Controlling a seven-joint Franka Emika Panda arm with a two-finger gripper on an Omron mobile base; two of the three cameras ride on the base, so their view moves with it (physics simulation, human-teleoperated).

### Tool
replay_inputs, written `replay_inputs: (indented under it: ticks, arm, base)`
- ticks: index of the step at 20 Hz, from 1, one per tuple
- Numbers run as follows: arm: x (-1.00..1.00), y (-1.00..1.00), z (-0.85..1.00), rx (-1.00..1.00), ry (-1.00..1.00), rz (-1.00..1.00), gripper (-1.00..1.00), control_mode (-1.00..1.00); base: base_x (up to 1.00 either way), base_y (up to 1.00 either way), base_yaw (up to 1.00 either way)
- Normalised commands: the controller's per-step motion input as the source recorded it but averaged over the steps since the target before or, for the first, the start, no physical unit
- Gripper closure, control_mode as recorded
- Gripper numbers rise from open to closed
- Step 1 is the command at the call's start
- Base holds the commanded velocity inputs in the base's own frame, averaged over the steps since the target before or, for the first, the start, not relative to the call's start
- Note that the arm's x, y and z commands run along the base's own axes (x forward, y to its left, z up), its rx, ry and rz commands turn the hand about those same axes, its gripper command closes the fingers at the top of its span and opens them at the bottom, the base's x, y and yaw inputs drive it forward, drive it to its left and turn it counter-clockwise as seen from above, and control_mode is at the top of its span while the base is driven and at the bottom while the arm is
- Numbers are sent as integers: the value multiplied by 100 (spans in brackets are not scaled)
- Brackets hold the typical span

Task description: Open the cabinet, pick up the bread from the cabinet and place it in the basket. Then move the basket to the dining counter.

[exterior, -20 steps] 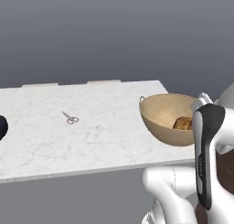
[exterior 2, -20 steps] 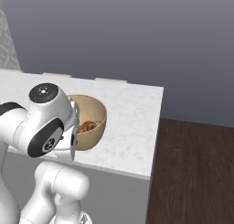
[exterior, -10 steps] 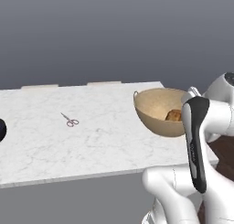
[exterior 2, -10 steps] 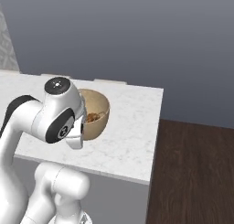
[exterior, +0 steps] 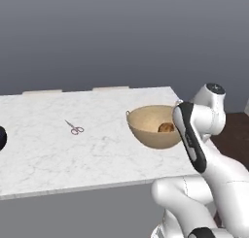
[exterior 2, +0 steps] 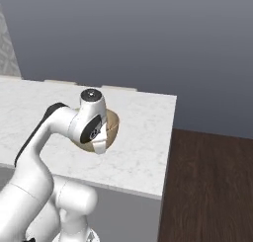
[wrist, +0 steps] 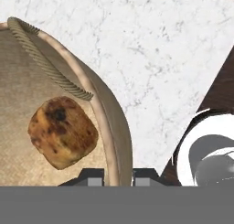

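Even, soft, diffuse light with no clear source; the marble surface [exterior: 97, 135] reads bright, the grey backdrop dim. Shadows are faint, no glare. All views are sharp but coarsely rendered, without edge distortion; close-up textures look slightly pixelated.

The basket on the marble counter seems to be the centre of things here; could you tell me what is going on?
The robot's end effector is shut on the rim of the basket, one finger on each side of the wall. The bread already lies inside the basket. The basket is near the right end of the dining counter, and small scissors lie further left.
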Motion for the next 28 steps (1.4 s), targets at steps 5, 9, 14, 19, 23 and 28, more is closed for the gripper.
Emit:
replay_inputs:
  ticks: [5,9,14,19,23,28]
  arm:
    - [93,0,-70,0,-5,23,100,-100]
    - [63,0,-77,-1,-12,20,100,-100]
    - [44,0,-56,0,-3,17,100,-100]
    - [21,0,-13,0,5,10,100,-100]
    - [0,0,0,0,0,0,-100,-100]
    - [0,0,0,0,0,0,-100,-100]
  base:
    - [0,0,0]
    - [0,0,0]
    - [0,0,0]
    - [0,0,0]
    - [0,0,0]
    - [0,0,0]
